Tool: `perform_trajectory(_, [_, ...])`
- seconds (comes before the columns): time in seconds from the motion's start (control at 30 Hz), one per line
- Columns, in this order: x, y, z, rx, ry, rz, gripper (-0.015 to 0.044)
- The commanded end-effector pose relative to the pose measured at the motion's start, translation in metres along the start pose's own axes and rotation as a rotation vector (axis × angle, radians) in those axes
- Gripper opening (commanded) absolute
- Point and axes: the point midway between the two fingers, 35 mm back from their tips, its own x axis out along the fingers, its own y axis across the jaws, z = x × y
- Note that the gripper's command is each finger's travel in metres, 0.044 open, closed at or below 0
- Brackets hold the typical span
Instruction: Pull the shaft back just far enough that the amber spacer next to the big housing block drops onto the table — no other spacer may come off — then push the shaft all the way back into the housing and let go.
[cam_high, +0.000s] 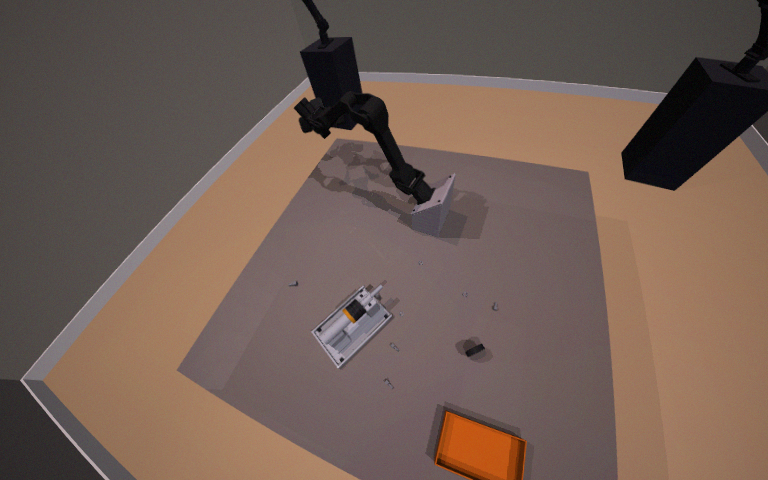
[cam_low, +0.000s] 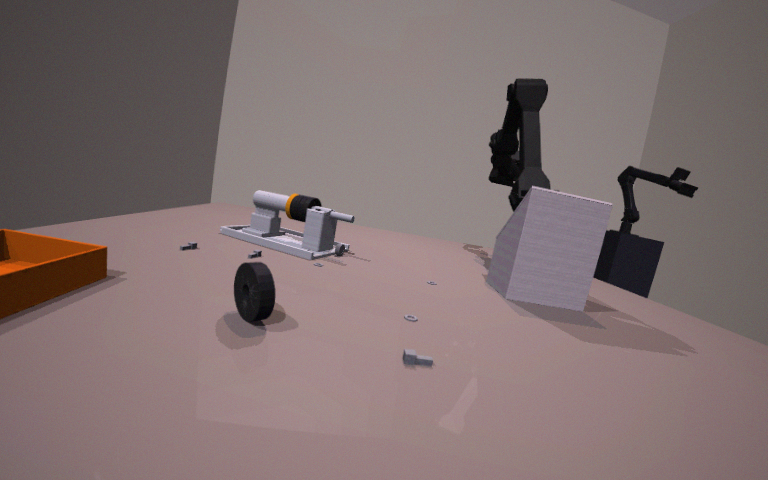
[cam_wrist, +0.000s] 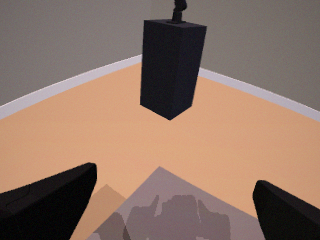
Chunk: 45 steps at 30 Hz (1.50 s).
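The white shaft assembly stands on a tray-like base (cam_high: 325, 349) (cam_low: 270, 244). A thick white cylinder (cam_high: 337, 325) (cam_low: 270, 199) rests on one support. The amber spacer (cam_high: 349, 314) (cam_low: 291, 206) is on the shaft against that cylinder's end. Black spacers (cam_high: 356, 309) (cam_low: 305, 208) sit beside it, up to the other upright block (cam_low: 319, 230). The thin shaft end (cam_high: 377, 290) (cam_low: 344, 217) sticks out past that block. My gripper (cam_wrist: 177, 182) is open and empty, raised far from the assembly and facing away from it. Its fingertips are not clear in the top and exterior views.
A loose black disc (cam_high: 474, 350) (cam_low: 254, 292) stands on edge on the table. An orange bin (cam_high: 481, 447) (cam_low: 56, 277) is beyond it. Small bolts (cam_high: 394, 346) (cam_low: 417, 358) and washers (cam_low: 410, 318) lie scattered. My arm stands on a pale wedge-shaped base (cam_high: 431, 219) (cam_low: 557, 249).
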Motion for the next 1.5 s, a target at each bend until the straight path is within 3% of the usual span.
perform_trajectory(0.0, [0.0, 0.0, -0.001, 0.0, 0.002, 0.001, 0.0426])
perform_trajectory(0.37, [-0.022, 0.055, -0.084, -0.045, 0.184, 0.158, 0.044])
perform_trajectory(0.67, [-0.087, 0.113, -0.188, -0.161, 0.377, 0.359, 0.044])
perform_trajectory(1.07, [-0.264, 0.152, -0.312, -0.365, 0.601, 0.73, 0.044])
perform_trajectory(1.47, [-0.467, 0.099, -0.366, -0.619, 0.691, 1.155, 0.044])
